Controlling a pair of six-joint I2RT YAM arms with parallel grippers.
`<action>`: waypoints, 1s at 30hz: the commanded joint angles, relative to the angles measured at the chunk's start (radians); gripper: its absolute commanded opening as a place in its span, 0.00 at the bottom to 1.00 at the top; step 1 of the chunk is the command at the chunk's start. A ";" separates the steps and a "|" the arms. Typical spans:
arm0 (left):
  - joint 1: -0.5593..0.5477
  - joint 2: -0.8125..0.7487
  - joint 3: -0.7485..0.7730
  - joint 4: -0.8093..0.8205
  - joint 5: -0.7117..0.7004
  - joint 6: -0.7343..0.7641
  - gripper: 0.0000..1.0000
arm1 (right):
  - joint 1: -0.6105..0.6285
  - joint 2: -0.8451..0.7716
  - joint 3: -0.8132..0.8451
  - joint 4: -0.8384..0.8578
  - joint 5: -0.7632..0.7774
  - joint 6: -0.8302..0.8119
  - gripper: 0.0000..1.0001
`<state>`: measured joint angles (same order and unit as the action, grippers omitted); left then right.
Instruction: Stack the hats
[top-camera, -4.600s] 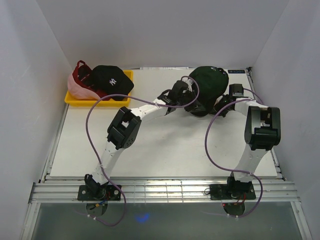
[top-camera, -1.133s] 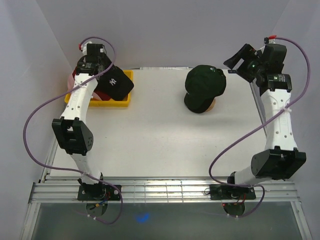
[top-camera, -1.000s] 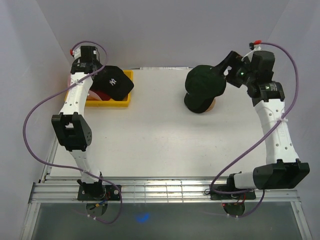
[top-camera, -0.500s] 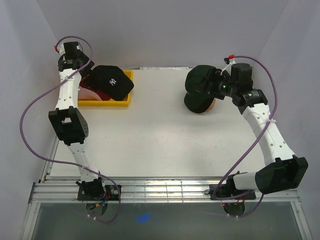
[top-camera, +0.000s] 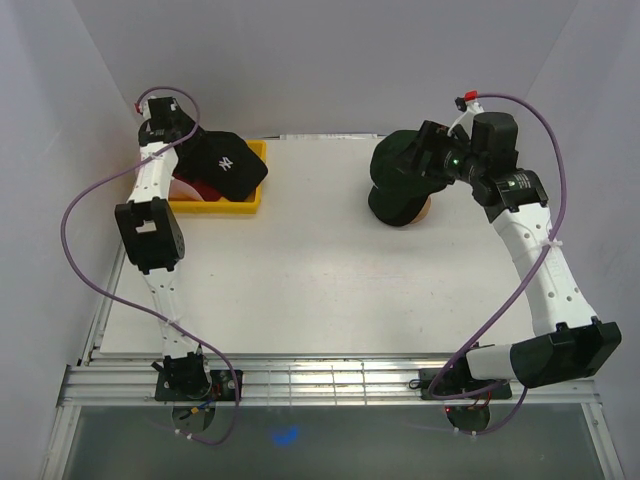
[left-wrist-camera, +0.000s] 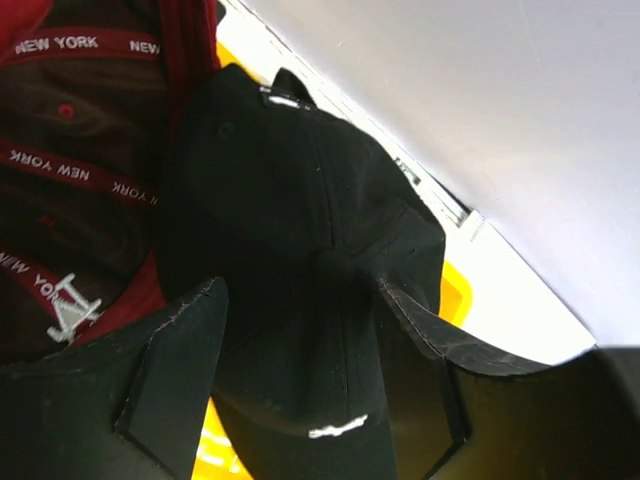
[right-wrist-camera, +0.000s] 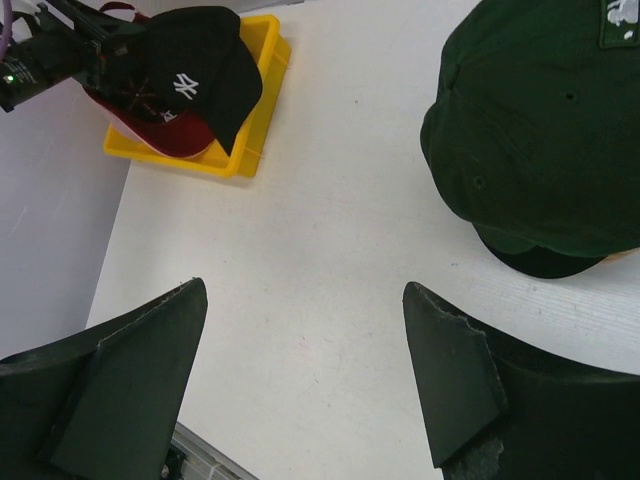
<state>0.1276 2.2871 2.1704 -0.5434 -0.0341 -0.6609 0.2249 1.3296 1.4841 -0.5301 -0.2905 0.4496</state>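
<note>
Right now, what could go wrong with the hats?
1. The open left gripper hovers over the black cap, which lies on the dark red cap; closing might pinch both.
2. The open right gripper is close beside the green cap on its wooden stand; a bump could knock it off.

A white desk (top-camera: 320, 290) fills the scene, closed in by plain white walls (top-camera: 330, 60) on the left, far and right sides. A yellow tray (top-camera: 214, 205) sits in the desk's far left corner. At the far right, well apart from the tray, a wooden stand (top-camera: 424, 211) shows only as a tan sliver. Slotted metal rails (top-camera: 330, 381) run along the near edge.
</note>
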 joint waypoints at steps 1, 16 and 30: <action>-0.002 -0.031 0.028 0.100 0.022 0.017 0.70 | 0.005 0.003 0.068 -0.019 0.010 -0.045 0.84; -0.022 -0.012 -0.017 0.115 0.033 0.021 0.37 | 0.005 0.014 0.059 -0.004 0.013 -0.031 0.84; -0.034 -0.054 0.031 0.073 0.053 0.055 0.00 | 0.005 0.013 0.053 0.004 0.011 -0.025 0.84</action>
<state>0.1001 2.3032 2.1651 -0.4438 0.0078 -0.6250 0.2249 1.3434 1.5192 -0.5503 -0.2832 0.4339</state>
